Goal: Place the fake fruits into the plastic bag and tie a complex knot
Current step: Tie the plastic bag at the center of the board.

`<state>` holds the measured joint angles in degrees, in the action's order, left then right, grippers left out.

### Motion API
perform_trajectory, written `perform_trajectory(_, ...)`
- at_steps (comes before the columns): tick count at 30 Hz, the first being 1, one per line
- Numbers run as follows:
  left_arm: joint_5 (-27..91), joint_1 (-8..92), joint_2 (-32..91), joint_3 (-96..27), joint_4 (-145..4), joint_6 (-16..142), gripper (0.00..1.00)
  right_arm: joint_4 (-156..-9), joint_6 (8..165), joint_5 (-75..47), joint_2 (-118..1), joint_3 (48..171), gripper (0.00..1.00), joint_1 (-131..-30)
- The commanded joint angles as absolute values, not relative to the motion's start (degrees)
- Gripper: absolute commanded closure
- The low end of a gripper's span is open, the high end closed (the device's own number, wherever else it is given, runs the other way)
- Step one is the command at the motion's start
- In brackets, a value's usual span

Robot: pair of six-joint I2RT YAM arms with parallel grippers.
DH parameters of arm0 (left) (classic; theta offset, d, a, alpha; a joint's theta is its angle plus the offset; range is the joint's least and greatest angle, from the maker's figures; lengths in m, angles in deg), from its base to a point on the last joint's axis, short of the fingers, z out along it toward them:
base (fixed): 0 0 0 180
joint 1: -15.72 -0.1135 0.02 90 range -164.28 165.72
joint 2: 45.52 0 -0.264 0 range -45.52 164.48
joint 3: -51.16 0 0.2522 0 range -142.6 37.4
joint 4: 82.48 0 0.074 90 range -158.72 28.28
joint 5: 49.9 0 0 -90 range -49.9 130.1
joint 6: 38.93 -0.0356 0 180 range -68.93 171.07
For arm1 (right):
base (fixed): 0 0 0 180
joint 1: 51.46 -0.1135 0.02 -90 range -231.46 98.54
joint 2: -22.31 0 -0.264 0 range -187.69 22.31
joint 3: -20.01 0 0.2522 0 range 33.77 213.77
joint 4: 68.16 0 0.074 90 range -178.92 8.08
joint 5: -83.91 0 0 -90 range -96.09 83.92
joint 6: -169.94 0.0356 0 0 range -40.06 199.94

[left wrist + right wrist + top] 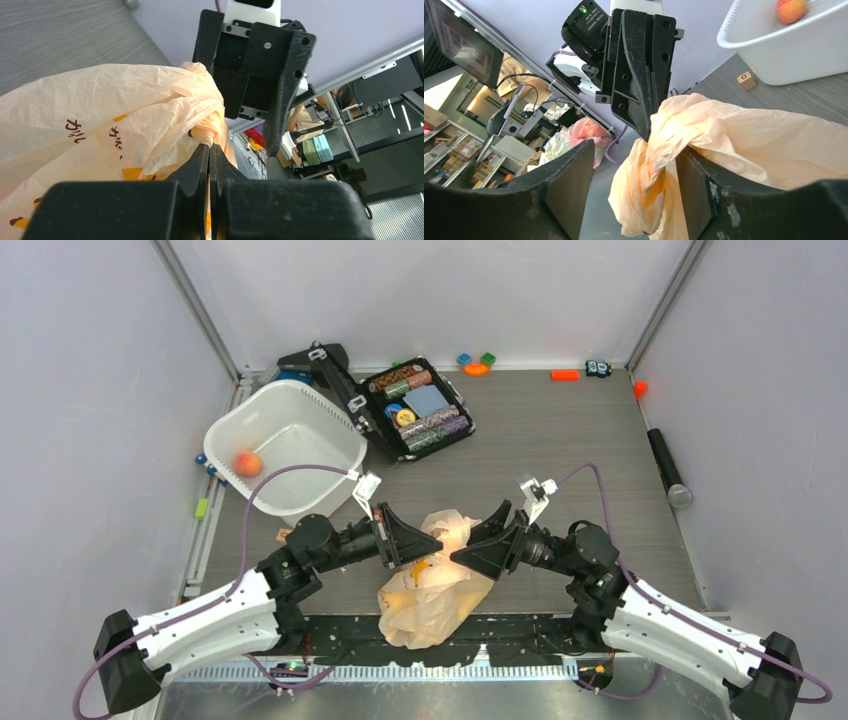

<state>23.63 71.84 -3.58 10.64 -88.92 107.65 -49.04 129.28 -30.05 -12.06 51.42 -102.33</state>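
Grey wood-grain table [560,440]. Carries a white tub [300,435] at far left, an open black case [417,407] just beside it, a bag [430,600] near centre, small blocks [477,368] and a red bar [565,375] along the far edge.

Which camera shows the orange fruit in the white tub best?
Top external: the orange fruit lies whole inside the white tub. Right wrist shows it larger but cropped at the frame's top edge. Left wrist doesn't show it.
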Motion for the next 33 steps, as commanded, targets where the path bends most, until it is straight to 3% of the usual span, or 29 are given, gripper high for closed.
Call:
perform_trajectory(1, 23.86, 71.53, -3.24, 10.25, -89.46, 106.62, 1.0, -60.35, 126.45, -26.53, -7.65, 55.77, 0.28, -102.1)
perform_trajectory(9, 26.25, 71.53, -5.55, 10.86, -87.79, 106.27, 1.0, -85.89, 123.58, -17.29, 6.33, 60.62, 0.25, -102.17)
perform_trajectory(17, 27.6, 71.53, -6.88, 10.43, -85.29, 105.71, 1.0, -90.46, 125.5, -18.24, 13.18, 57.67, 0.3, -103.34)
perform_trajectory(28, 28.4, 71.53, -6.94, 9.66, -82.8, 105.24, 1.0, -92.47, 121.73, -9.88, -0.49, 67.98, 0.32, -107.32)
perform_trajectory(33, 28.57, 71.53, -7.02, 8.95, -81.73, 104.7, 1.0, -97.25, 121.01, 1.97, -7.26, 73.78, 0.35, -116.51)
